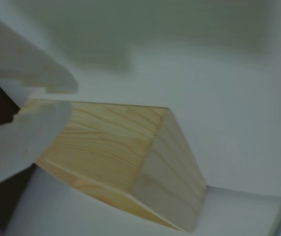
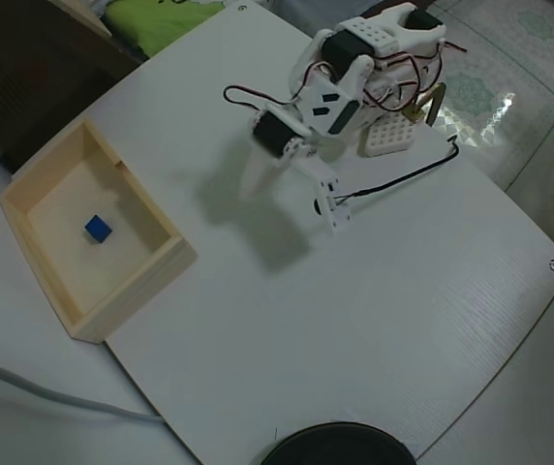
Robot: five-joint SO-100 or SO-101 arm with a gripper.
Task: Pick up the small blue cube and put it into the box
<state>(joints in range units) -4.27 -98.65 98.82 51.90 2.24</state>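
Note:
The small blue cube (image 2: 98,229) lies on the floor of the box (image 2: 151,281), a shallow pale wooden tray at the left of the overhead view. My gripper (image 2: 248,187) hangs over the white table to the right of the box, apart from it. In the wrist view the two white fingers (image 1: 27,142) come in from the left, and the gripper (image 1: 68,98) shows a narrow gap with nothing in it. Beyond them a corner of the box (image 1: 130,147) shows from outside. The cube is hidden in the wrist view.
The arm's base (image 2: 384,48) stands at the table's far edge beside a small white perforated block (image 2: 388,136). A black cable (image 2: 403,174) trails right from the wrist. A dark round object (image 2: 335,446) sits at the near edge, and a grey cable (image 2: 54,397) runs below the box.

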